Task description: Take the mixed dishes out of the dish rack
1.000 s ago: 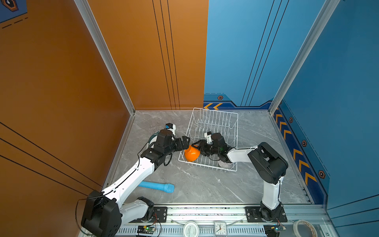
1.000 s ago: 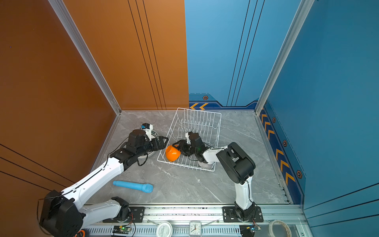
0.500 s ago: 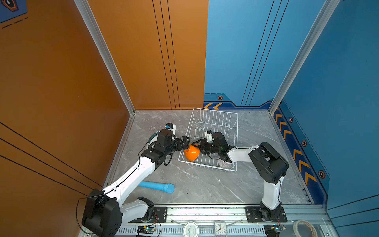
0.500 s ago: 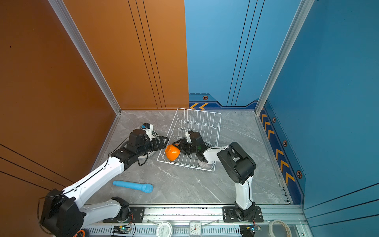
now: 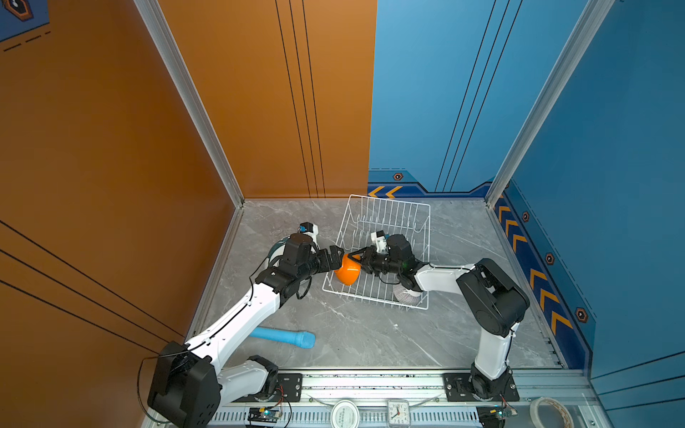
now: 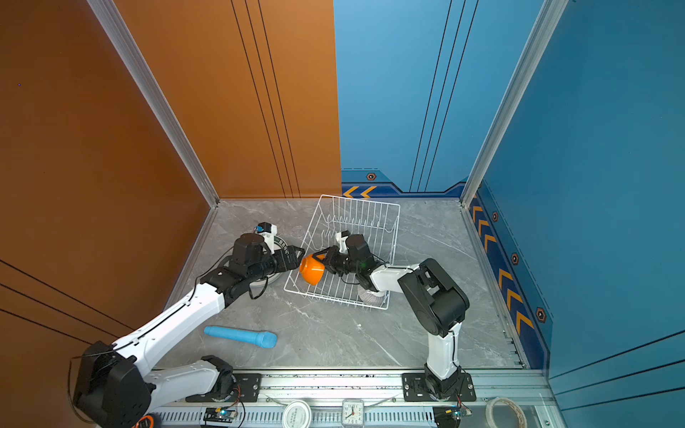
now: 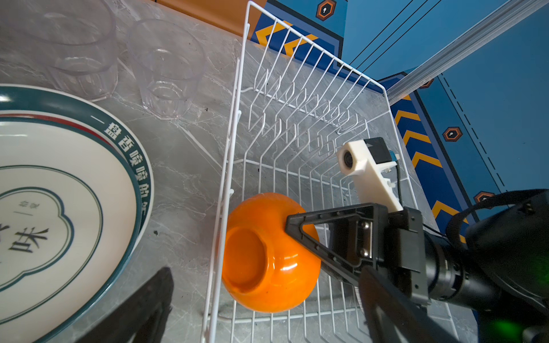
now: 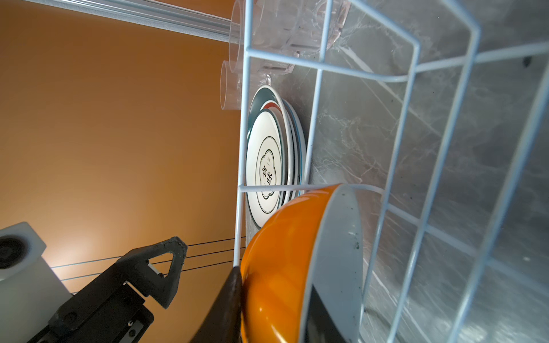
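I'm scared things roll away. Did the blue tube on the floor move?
No. The light-blue cylinder lies in the same spot, just as far from the front rail as a second ago, in both top views.

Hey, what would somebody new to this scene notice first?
A glossy orange bowl, tipped on its side at the near left edge of the dish rack, its rim in the right gripper. The open left gripper hovers just beside it, outside the rack. A light-blue cylinder lies on the table, toward the front.
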Tool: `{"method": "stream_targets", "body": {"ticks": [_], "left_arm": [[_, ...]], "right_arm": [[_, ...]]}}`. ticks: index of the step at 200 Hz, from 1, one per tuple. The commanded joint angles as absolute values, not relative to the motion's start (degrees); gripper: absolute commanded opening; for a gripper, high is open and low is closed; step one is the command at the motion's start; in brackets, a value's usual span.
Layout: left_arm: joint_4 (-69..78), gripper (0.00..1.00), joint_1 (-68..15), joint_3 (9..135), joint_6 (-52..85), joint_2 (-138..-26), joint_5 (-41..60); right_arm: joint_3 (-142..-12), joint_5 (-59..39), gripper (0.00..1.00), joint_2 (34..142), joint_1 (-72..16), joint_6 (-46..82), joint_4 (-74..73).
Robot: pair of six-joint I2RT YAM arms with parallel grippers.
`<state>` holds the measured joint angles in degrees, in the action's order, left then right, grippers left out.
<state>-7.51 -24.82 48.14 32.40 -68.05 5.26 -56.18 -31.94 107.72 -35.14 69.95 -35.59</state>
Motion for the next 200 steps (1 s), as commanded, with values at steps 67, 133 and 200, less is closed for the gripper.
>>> {"method": "stream_targets", "body": {"ticks": [67,133,200], "left_arm": [[-9.16,0.98,-24.99,49.71,31.11,-68.23,5.89],[-9.14,0.98,-24.90,49.83,31.12,-68.20,5.98],[-9.30,0.98,-24.74,49.84,30.94,-68.47,6.00]], "right_arm": [[-55.61,-32.36,0.20,103.88,-34.24,68.43,-34.32],[-57.53,-30.69,0.14,101.68,-34.38,63.44,-26.05],[-61.21,-30.96,0.23,103.65,-35.57,59.88,-20.17]]}}
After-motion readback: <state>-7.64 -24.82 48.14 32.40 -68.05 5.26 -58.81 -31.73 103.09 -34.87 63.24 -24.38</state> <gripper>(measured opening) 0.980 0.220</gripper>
